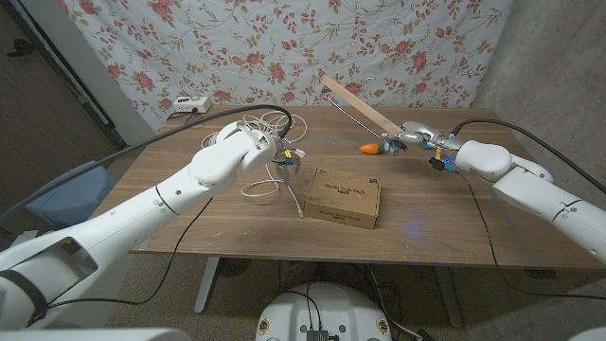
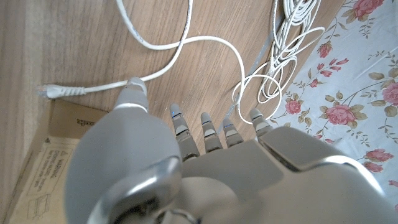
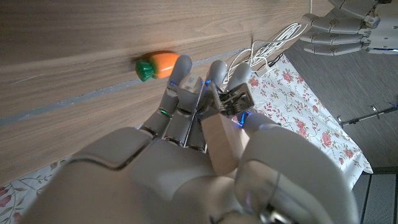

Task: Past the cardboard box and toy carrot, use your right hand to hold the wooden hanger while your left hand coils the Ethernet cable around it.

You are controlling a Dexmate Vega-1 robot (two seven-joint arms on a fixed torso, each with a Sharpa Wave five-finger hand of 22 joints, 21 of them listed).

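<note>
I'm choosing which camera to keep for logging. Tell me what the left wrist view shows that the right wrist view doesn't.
Left wrist view: the Ethernet cable's plug end lying loose on the table, a corner of the cardboard box, and the left robot hand close over the cable, holding nothing.

Right wrist view: the toy carrot and the right robot hand gripping the wooden hanger.

Both: the white Ethernet cable, the wooden tabletop and the floral backdrop.
</note>
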